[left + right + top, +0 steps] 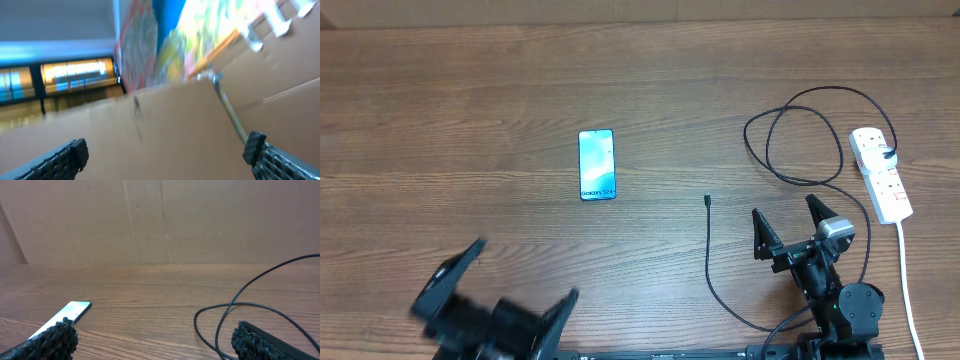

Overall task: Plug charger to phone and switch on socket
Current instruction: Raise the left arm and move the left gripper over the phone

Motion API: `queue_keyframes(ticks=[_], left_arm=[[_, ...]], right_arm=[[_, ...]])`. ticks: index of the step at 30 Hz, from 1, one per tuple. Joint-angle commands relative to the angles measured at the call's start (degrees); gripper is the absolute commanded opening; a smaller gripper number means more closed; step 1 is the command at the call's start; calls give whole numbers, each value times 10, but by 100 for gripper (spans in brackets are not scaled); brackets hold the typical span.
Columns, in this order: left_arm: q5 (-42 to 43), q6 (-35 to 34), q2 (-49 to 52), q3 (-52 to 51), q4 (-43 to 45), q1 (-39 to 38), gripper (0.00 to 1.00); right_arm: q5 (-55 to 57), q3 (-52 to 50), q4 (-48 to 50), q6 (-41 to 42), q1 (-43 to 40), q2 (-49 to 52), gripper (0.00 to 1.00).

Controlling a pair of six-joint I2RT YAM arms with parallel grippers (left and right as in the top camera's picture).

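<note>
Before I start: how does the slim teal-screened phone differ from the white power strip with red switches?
The slim phone with the light teal screen is shorter and lies alone mid-table with nothing plugged in; the white elongated power strip is longer, lies far right, and carries a black plug. The phone lies square to the table's edge; the strip is slightly slanted. Both lie flat on the wooden table.

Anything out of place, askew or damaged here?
Nothing is damaged or spilled. The phone lies flat, the charger trails with its tip apart from the phone, and the socket sits near the right edge. Only oddity: the left gripper is blurred overhead, and its wrist camera faces cardboard.
</note>
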Motion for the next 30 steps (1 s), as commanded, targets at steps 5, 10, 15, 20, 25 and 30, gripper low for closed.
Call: queue_keyframes(ticks=[5,10,15,20,25,30], left_arm=[[163,-6,185,233,-105,0,100],[236,-5,366,449,-337,0,100],[277,-5,504,584,-501,0,100],[277,-5,589,628,-619,0,100],[275,-5,649,627,-694,0,100],[275,-5,698,627,-752,0,100]], right_arm=[[3,-5,3,2,3,-5,100],[3,-5,3,2,3,-5,100],[3,-5,3,2,3,-5,100],[3,-5,3,2,3,-5,100],[3,-5,3,2,3,-5,100],[3,-5,3,2,3,-5,100]])
